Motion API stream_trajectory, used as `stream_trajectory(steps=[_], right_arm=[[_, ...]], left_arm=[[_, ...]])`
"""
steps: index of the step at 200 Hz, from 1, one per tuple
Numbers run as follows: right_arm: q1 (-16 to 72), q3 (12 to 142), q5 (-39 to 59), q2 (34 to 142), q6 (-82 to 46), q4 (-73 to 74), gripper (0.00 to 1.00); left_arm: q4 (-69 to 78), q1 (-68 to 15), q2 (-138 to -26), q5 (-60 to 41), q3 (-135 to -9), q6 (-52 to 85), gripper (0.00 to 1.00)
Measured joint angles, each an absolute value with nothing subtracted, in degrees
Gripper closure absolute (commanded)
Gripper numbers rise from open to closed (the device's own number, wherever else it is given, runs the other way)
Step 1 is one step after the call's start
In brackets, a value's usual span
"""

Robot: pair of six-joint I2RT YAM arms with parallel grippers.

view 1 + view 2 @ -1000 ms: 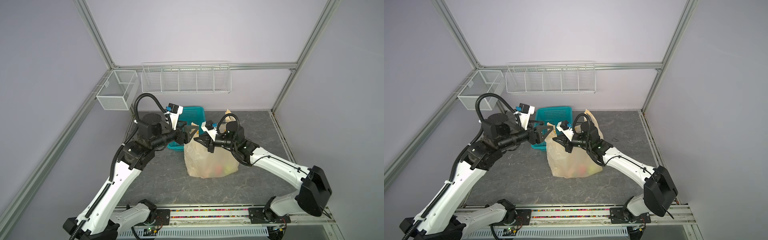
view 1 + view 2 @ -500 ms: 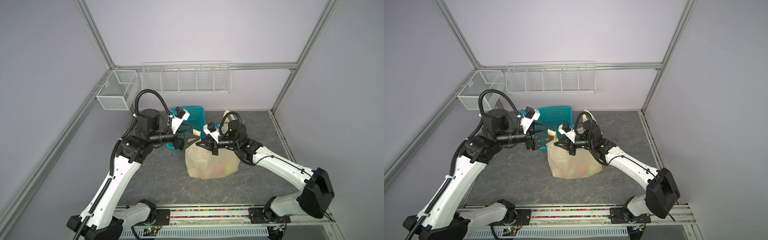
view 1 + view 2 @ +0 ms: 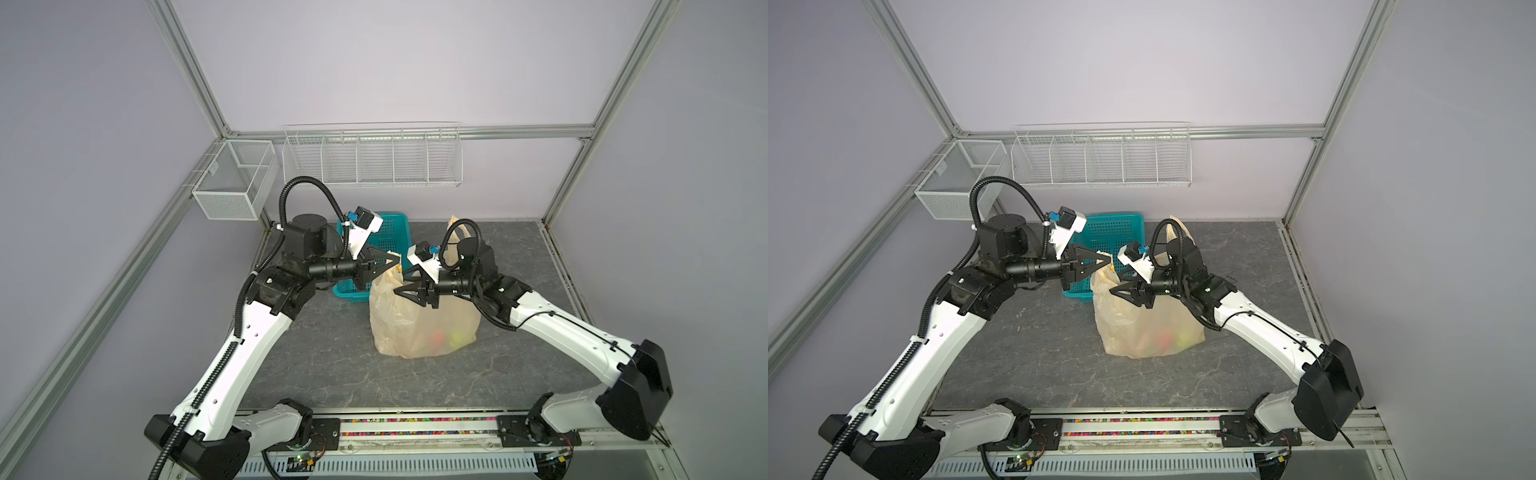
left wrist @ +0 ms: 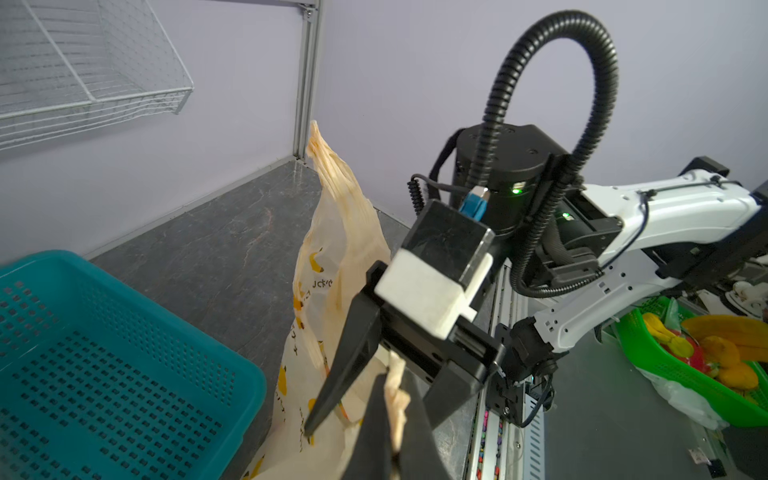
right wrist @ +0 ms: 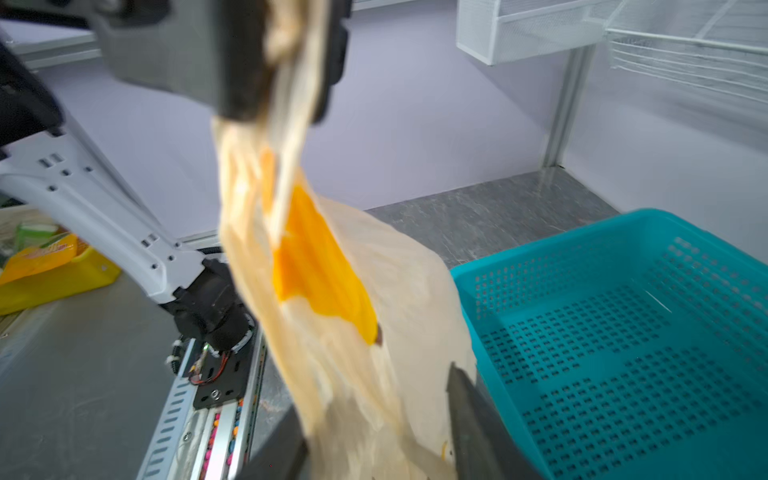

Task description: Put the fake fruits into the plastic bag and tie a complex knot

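Pale-yellow film with a banana print: the thin translucent plastic bag [image 3: 419, 320] stands on the grey stone-patterned bench [image 3: 332, 374], just beside the teal perforated plastic basket [image 3: 392, 230]. Small glossy fake fruits [image 3: 442, 338], red and yellow-green, show through its base in both top views. I judge loading complete and tying to be the step in hand.

Left fingers [image 3: 395, 262]: pressed together on the twisted end of one pale-yellow loop, the pinched handle [image 4: 395, 395], which runs from their tips down to the bag's shoulder.

Right fingers [image 3: 409, 292]: spread, just below the left fingertips. They straddle the film under that strand without clamping it, as both wrist views show.

The relation that matters is this. The second loop, the free handle [image 4: 330, 170], stands near upright at the bag's other shoulder, well apart from the pinched handle. From the right fingers it lies behind the tips, back beside the right wrist and higher. From the left fingers it lies ahead, beyond the right fingers. Its long axis is near vertical, crossing the level line of the right fingers. I judge the right arm nearer, though it would have to draw back and turn to face that strand. Nothing is tied yet.
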State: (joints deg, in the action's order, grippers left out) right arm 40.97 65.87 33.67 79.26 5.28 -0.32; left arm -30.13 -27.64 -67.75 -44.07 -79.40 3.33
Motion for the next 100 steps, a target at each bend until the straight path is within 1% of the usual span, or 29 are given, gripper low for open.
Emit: stream_trajectory(steps=[7, 14, 31, 56, 100], right_arm=[[41.04, 64.95, 31.16, 77.47, 5.19, -0.19, 0.24], [41.30, 63.94, 28.91, 75.64, 4.78, 0.27, 0.20], [43.66, 61.32, 22.85, 71.68, 3.53, 3.40, 0.15], [49.56, 59.11, 14.70, 70.94, 3.42, 9.63, 0.12], [56.16, 58.83, -0.14, 76.64, 4.36, 18.39, 0.09]], left_arm=[[-28.38, -27.64, -67.09, -43.27, -78.13, 5.69, 1.00], [-26.79, -27.64, -66.50, -42.61, -76.95, 7.90, 1.00], [-23.44, -27.64, -65.45, -41.10, -74.72, 12.97, 1.00], [-20.86, -27.64, -65.01, -38.72, -73.69, 18.39, 1.00], [-18.59, -27.64, -64.86, -37.26, -72.93, 23.88, 1.00]])
